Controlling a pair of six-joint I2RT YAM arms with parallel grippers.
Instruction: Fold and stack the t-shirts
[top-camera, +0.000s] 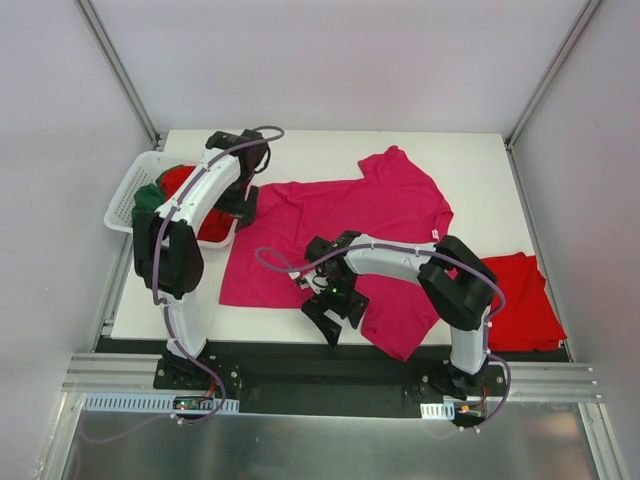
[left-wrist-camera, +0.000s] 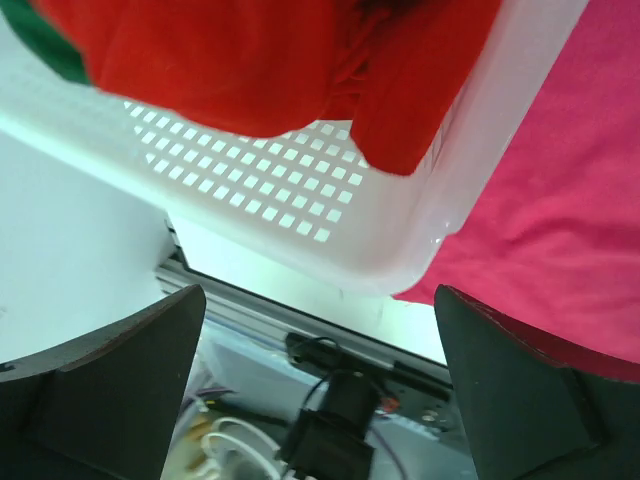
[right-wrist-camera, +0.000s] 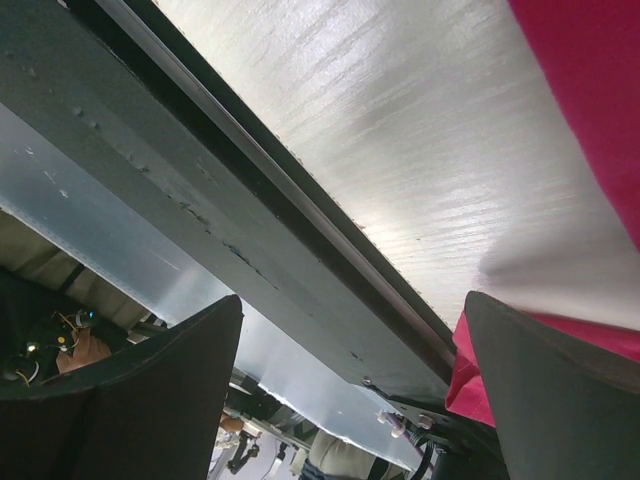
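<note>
top external view: the magenta-pink t-shirt (top-camera: 340, 225) is seen spread across the middle of the table (top-camera: 470, 170), collar toward the right side and a sleeve reaching the near edge. it is judged to be laid open like this so that folds can be made. the left gripper (top-camera: 243, 205) is poised at the shirt's left edge, just beside the white basket (top-camera: 125, 195). on the left wrist view its jaws are shown spread wide with nothing caught between them, only basket wall and pink cloth beneath, so the cloth is taken to be released there. the right gripper (top-camera: 330, 315) is set low at the near side by the table's front edge. on the right wrist view it is likewise shown agape and empty, pink cloth lying just beside one finger (right-wrist-camera: 540, 390), probably lined up for a corner to be pinched. more red shirts (top-camera: 180, 180) and a dark green shirt (top-camera: 150, 195) are left heaped in the basket, waiting. a red t-shirt (top-camera: 520, 300) is parked at the right near corner, well apart, where the stack is presumably to be built.
</note>
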